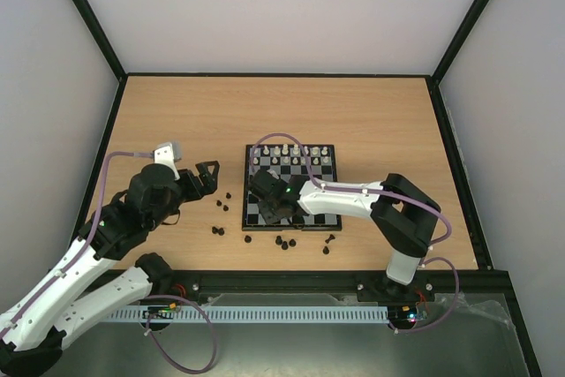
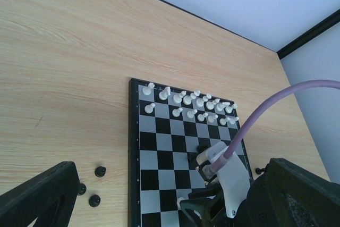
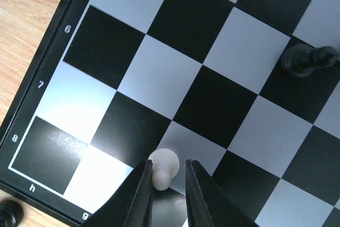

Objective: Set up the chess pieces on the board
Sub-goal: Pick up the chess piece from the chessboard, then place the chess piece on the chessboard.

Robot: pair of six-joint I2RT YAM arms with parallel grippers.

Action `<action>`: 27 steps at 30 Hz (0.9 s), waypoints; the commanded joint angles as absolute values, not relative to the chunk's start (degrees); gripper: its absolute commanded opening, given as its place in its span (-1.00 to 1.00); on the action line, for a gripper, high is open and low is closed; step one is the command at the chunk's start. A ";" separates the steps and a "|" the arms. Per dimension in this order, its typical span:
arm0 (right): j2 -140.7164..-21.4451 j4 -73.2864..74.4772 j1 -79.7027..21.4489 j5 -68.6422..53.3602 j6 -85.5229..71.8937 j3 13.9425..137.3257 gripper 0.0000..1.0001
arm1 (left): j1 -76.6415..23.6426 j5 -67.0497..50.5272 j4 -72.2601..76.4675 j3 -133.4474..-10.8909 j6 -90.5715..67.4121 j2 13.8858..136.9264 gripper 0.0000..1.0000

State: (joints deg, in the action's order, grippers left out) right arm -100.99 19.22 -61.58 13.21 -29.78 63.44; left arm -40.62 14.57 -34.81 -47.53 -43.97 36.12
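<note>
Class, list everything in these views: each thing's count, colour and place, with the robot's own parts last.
table: one, light wood, under everything
board: one, black and light-grey, on table
white pieces: roughly fifteen, white, board's far rows
white pawn: one, white, board's near edge
loose black pieces: about ten, black, table beside the board
lone black piece: one, black, mid-board, standing
left gripper: one, black, open, left of board
right gripper: one, black, fingers flanking the white pawn

Right arm [image 1: 353,196] folds at the elbow and reaches left, right gripper [image 3: 168,165] open around a white pawn [image 3: 161,170]; left gripper [image 1: 208,177] hovers with fingers spread wide.
</note>
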 commanded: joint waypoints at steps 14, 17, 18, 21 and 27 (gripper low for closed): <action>-105.06 26.34 -52.69 14.00 -25.72 78.62 -0.89 | -40.96 15.30 -35.00 -46.95 -43.25 36.58 0.99; -109.11 28.03 -51.75 13.55 -24.97 83.23 -0.89 | -40.96 15.12 -34.89 -46.95 -43.27 36.82 0.99; -110.74 28.76 -51.50 13.79 -24.82 84.83 -0.89 | -40.96 15.12 -34.89 -47.00 -43.25 36.74 0.99; -114.69 30.49 -50.72 14.29 -24.53 89.23 -0.89 | -40.96 15.29 -34.85 -46.89 -43.29 36.36 0.99; -119.18 31.16 -48.77 13.76 -24.16 93.77 -0.89 | -40.96 15.15 -34.78 -45.84 -43.75 35.38 0.99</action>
State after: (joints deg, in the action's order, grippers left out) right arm -117.27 26.52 -50.26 13.80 -25.21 89.82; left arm -40.62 14.61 -35.03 -47.29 -43.94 36.14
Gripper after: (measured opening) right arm 0.057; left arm 0.994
